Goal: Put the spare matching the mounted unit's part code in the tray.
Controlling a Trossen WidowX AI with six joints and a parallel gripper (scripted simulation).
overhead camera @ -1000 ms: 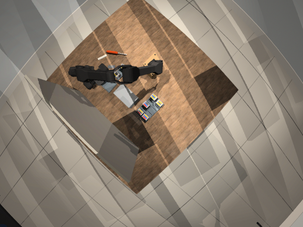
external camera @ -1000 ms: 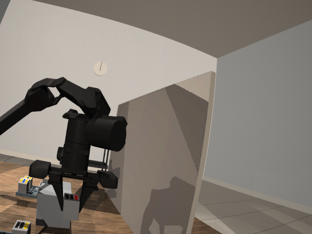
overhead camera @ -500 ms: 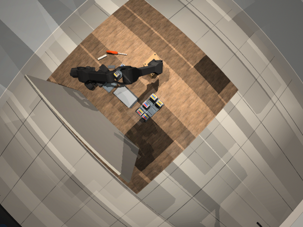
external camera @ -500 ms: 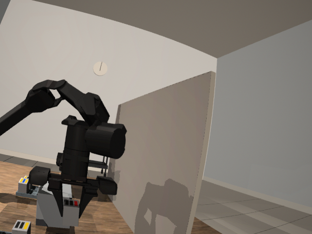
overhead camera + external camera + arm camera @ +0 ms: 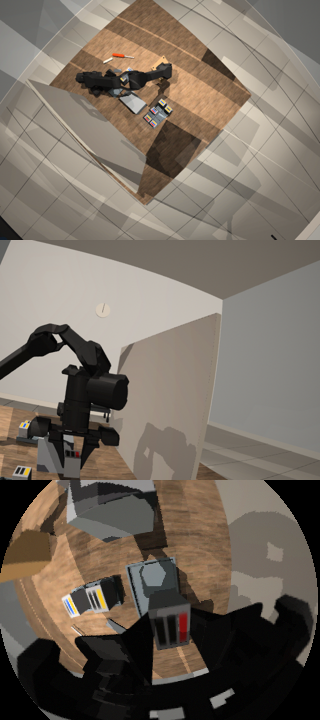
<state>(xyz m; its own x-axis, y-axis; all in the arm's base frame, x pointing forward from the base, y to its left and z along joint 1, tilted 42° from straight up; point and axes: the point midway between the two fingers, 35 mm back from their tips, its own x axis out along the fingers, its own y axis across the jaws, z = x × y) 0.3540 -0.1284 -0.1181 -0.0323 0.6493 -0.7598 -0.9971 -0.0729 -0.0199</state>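
Observation:
My gripper (image 5: pixel 72 462) (image 5: pixel 166 611) is shut on a grey unit (image 5: pixel 72 467) (image 5: pixel 170 629) whose face shows two black bars and one red bar. The gripper holds it upright over the near part of the shallow grey tray (image 5: pixel 116 93) (image 5: pixel 137 587); the arm covers it in the top view. Any gap beneath it is unclear. Another unit (image 5: pixel 124 79) (image 5: pixel 21 475) (image 5: pixel 97 599) beside the tray shows two black bars and one yellow bar. A blue-and-yellow label (image 5: pixel 129 69) (image 5: pixel 71 605) shows at its far side.
A grey block (image 5: pixel 133 103) (image 5: pixel 49 455) (image 5: pixel 117 517) stands close to the tray. Beyond it is a rack (image 5: pixel 160 115) with several striped units. A tan plate (image 5: pixel 158 63) (image 5: pixel 25 555), an orange screwdriver (image 5: pixel 118 55) and a tall panel (image 5: pixel 90 116) (image 5: pixel 168 382) stand or lie around.

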